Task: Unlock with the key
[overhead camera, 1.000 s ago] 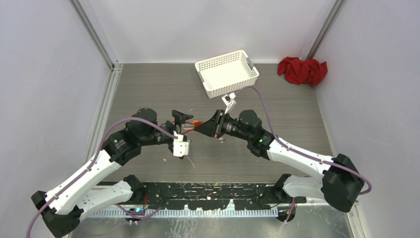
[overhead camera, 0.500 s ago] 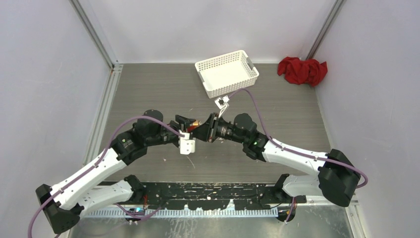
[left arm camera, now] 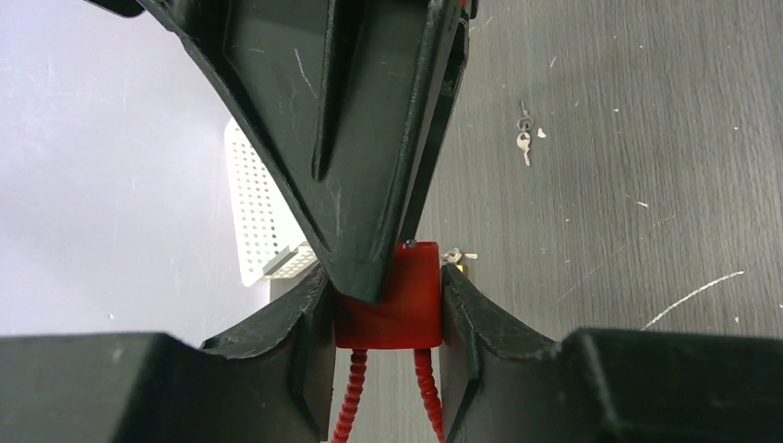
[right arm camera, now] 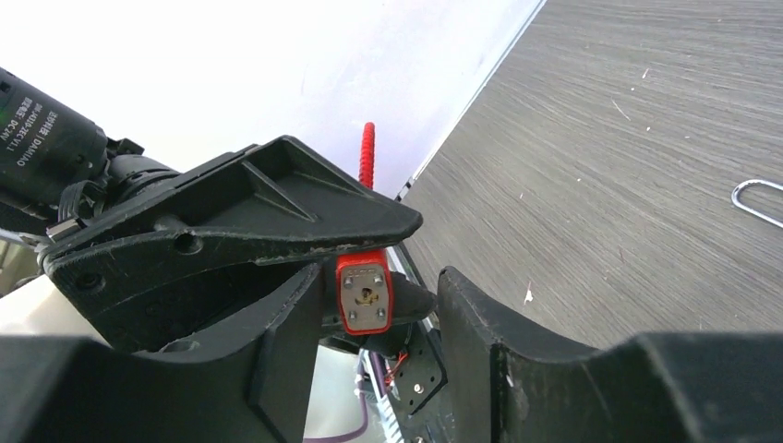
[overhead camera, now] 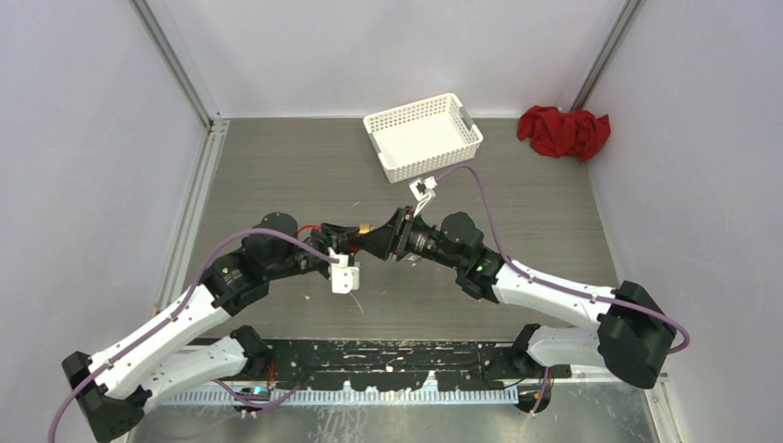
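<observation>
A white perforated basket [overhead camera: 423, 134] stands at the far edge of the grey table [overhead camera: 277, 166]. A crumpled red cloth [overhead camera: 563, 131] lies in the far right corner. Both are well apart from the arms. In the right wrist view a bent wire loop [right arm camera: 757, 198] lies on the boards off to the right.

The two arms meet nose to nose over the table's middle, so from above each gripper hides most of what sits between them.

The red padlock [left arm camera: 386, 300] is clamped between the fingers of the left gripper [left arm camera: 386, 286], and its ribbed red cable [left arm camera: 351, 406] runs back toward that wrist camera. One black finger [left arm camera: 351, 138] of the right gripper [right arm camera: 380, 309] crosses in front of the lock and covers its upper left corner.

In the right wrist view the lock's keyhole face looks straight at the camera. It sits between the right fingers, which stand spread with a gap on either side — they grip nothing.

A small key [left arm camera: 524, 143] lies on the table beyond, apart from both the lock and the right gripper. A silver bit just beside the lock's far right corner is too small to tell.
</observation>
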Controlling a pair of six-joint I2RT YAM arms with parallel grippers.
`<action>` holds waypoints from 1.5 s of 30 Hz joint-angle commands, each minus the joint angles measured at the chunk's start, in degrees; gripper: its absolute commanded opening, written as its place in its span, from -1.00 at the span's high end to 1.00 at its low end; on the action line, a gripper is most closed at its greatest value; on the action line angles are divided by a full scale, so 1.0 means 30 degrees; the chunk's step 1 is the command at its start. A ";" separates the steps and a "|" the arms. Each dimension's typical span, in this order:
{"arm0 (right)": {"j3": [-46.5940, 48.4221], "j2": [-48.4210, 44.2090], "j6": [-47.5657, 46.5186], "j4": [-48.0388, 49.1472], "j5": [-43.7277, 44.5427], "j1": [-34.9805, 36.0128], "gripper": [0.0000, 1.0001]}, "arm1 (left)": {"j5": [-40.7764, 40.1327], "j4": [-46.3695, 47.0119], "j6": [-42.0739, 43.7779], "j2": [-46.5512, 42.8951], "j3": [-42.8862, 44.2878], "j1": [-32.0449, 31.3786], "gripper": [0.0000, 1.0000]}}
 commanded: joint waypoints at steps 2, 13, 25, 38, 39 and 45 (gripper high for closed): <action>0.0359 -0.0586 0.0126 0.0350 0.0528 -0.0062 -0.05 | 0.0040 0.0894 0.0360 -0.0441 0.0333 0.0035 1.00; 0.1440 0.0017 -0.0226 -0.1134 -0.0078 -0.0060 0.34 | 0.0289 0.0335 0.0442 -0.0189 0.0666 0.0034 0.93; 0.1579 -0.0899 -0.1007 -0.2687 0.0381 -0.0091 0.99 | -0.0029 -0.1165 0.0507 0.0347 0.1183 0.0053 0.09; 0.2026 -0.1355 -0.1016 -0.5341 0.0140 -0.0743 0.65 | -0.0461 -0.1130 0.0360 0.0453 0.1036 0.0034 1.00; 0.2076 -0.1738 -0.1016 -0.6290 0.0140 -0.1042 0.65 | -0.0493 -0.1539 0.0348 0.0427 0.1061 0.0040 1.00; 0.2232 -0.3832 -0.4248 -1.1812 0.4479 -0.3056 -0.47 | -0.1454 -0.3236 0.0332 0.0050 0.0625 0.0074 1.00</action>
